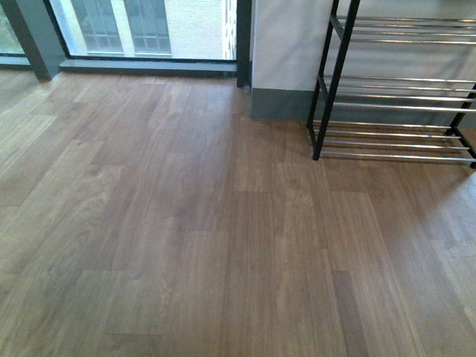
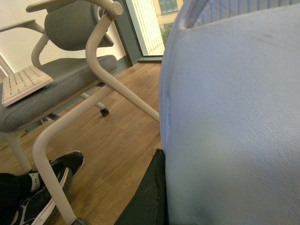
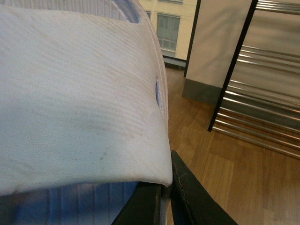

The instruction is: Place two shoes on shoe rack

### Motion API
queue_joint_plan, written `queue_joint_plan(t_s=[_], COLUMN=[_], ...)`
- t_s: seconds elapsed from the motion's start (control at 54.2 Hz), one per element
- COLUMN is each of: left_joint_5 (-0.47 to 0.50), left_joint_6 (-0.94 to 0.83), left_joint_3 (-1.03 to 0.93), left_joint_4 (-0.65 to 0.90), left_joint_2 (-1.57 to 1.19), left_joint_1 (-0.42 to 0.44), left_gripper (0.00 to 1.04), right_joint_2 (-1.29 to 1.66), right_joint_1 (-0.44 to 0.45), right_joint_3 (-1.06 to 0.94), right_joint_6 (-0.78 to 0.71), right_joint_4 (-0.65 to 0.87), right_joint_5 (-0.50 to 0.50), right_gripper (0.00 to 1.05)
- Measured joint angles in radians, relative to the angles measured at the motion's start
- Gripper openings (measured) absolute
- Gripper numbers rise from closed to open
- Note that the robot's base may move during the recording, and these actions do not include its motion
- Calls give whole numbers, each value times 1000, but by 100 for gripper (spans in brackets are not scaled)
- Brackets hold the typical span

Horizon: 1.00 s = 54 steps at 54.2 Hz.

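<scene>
In the front view we see neither arm. The shoe rack [image 1: 401, 97] stands ahead and off to our right on the wooden floor [image 1: 186, 223], with no shoes on the tiers that show.

In the left wrist view a pale blue sandal [image 2: 234, 117] fills the right half of the frame. Only one dark finger of the left claw [image 2: 157, 187] shows, lying against the sandal's edge, so we judge it gripped rather than see it. A chair [image 2: 70, 79] stands behind.

In the right wrist view the right claw [image 3: 166, 197] is pinched onto the rim of a white sandal [image 3: 79, 93]. The rack [image 3: 233, 65] lies beyond it, so the right arm is the nearer. Its bars run crosswise to our reach, so we would set each sole across them.
</scene>
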State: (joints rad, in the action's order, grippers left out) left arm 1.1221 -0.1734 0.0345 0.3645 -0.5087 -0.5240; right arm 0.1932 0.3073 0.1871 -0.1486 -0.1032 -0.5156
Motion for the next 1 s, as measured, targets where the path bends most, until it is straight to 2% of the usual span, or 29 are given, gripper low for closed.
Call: queue_joint_plan(t_s=[0.997], left_joint_5=[-3], left_joint_6=[-6], left_joint_3=[-2], left_joint_4=[0], left_joint_2=[0], left_joint_1=[0], left_gripper=[2], right_joint_2=[0], right_joint_1=[0], right_joint_3=[1], right_joint_6=[3], right_joint_4=[-2], right_joint_5=[0], right_gripper=[1])
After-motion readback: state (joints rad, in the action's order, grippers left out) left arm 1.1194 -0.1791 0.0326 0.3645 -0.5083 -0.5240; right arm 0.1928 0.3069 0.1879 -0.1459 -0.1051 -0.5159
